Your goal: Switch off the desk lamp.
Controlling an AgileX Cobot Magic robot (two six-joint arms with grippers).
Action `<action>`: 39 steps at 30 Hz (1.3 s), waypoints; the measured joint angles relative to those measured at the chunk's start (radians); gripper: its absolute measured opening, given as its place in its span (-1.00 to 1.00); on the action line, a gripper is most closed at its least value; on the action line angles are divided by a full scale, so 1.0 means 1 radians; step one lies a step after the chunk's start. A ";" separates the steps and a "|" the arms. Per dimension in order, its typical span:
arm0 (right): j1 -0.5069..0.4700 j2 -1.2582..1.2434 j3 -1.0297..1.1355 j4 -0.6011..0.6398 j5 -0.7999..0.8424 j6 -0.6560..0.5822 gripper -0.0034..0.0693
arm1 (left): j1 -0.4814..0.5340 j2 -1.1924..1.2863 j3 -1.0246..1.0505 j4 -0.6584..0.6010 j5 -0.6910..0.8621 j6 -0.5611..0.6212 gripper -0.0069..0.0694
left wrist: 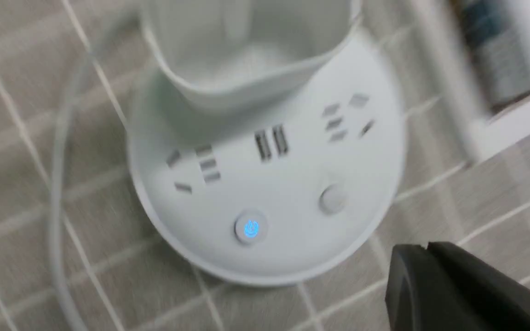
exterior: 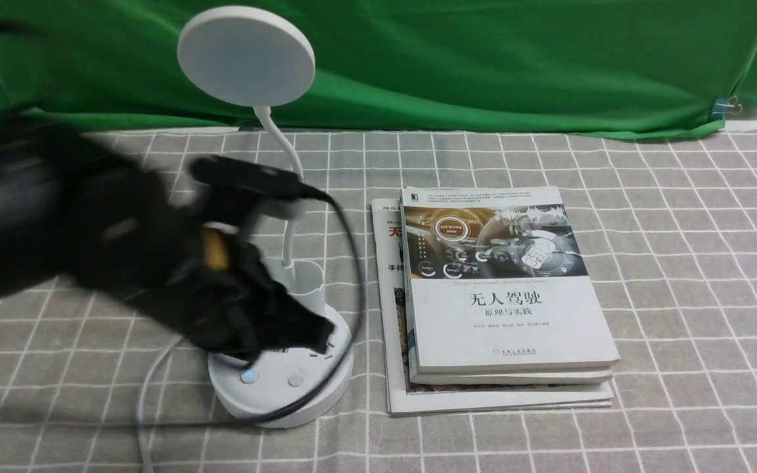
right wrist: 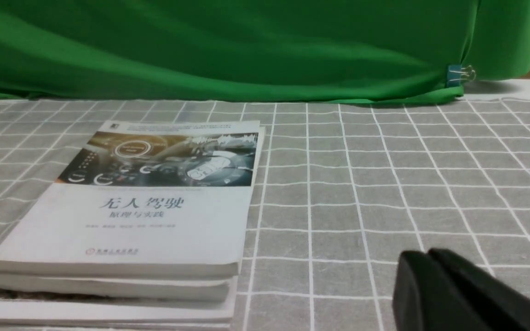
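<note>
The white desk lamp (exterior: 247, 56) stands at the left of the checked cloth, its disc head high on a bendy neck. Its round base (exterior: 299, 401) carries sockets, a blue-lit power button (exterior: 249, 376) and a plain round button (exterior: 295, 380). My left gripper (exterior: 319, 338) is shut and empty, hovering over the base just behind the buttons; the arm hides part of the cup holder. In the left wrist view the base (left wrist: 292, 248), the lit button (left wrist: 250, 228) and the plain button (left wrist: 333, 200) show, with the shut gripper (left wrist: 426, 248) off the base's edge. My right gripper (right wrist: 430, 253) is shut, low over bare cloth.
A stack of books (exterior: 503, 289) lies right of the lamp, close to its base; it also shows in the right wrist view (right wrist: 141, 207). The lamp's white cord (exterior: 145, 394) trails toward the front edge. A green cloth backdrop (exterior: 483, 59) hangs behind.
</note>
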 joint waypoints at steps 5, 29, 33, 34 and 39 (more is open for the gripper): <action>0.000 0.000 0.000 0.000 0.000 0.000 -0.81 | 0.000 -0.246 0.226 -0.002 -0.297 -0.002 -0.82; 0.000 0.000 0.000 0.000 0.000 0.000 -0.81 | 0.023 -0.576 0.513 0.159 -0.512 0.124 -0.82; 0.000 0.000 0.000 0.000 0.000 0.000 -0.81 | 0.169 -0.821 0.650 0.076 -0.654 0.216 -0.82; 0.000 0.000 0.000 0.000 0.000 0.000 -0.81 | 0.211 -0.860 0.676 0.051 -0.670 0.230 -0.82; 0.000 0.000 0.000 0.000 0.000 0.000 -0.81 | 0.485 -1.133 0.829 -0.044 -0.678 0.302 -0.82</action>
